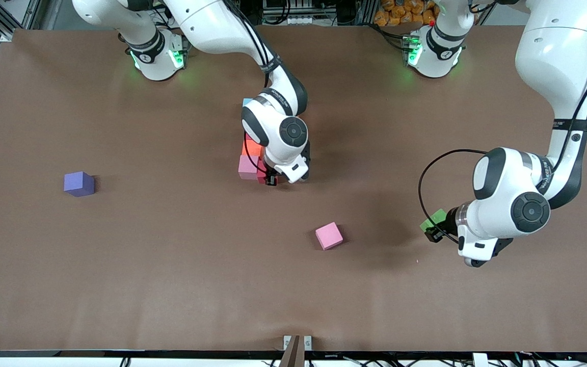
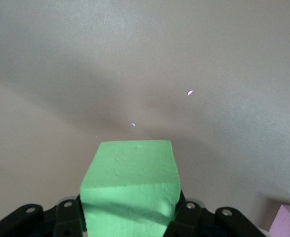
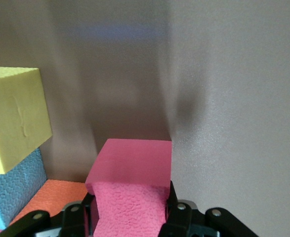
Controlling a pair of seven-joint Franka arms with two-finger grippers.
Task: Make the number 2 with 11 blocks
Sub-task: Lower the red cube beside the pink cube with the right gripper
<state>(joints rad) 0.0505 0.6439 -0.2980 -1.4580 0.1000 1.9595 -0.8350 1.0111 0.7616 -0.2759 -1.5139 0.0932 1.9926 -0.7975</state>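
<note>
My right gripper (image 1: 271, 178) is shut on a red block (image 3: 132, 190), low at the table's middle and right beside a pink block (image 1: 247, 167). That pink block belongs to a cluster largely hidden under the right arm, with an orange block (image 1: 251, 148) and a light blue block (image 1: 247, 102). The right wrist view shows a yellow block (image 3: 16, 118), a blue block (image 3: 16, 192) and an orange block (image 3: 48, 197) of the cluster. My left gripper (image 1: 433, 229) is shut on the green block (image 2: 130, 190), over bare table toward the left arm's end. A loose pink block (image 1: 329, 235) lies nearer the front camera.
A purple cube (image 1: 79, 183) sits alone toward the right arm's end of the brown table (image 1: 171, 285). The loose pink block's corner (image 2: 289, 221) shows in the left wrist view.
</note>
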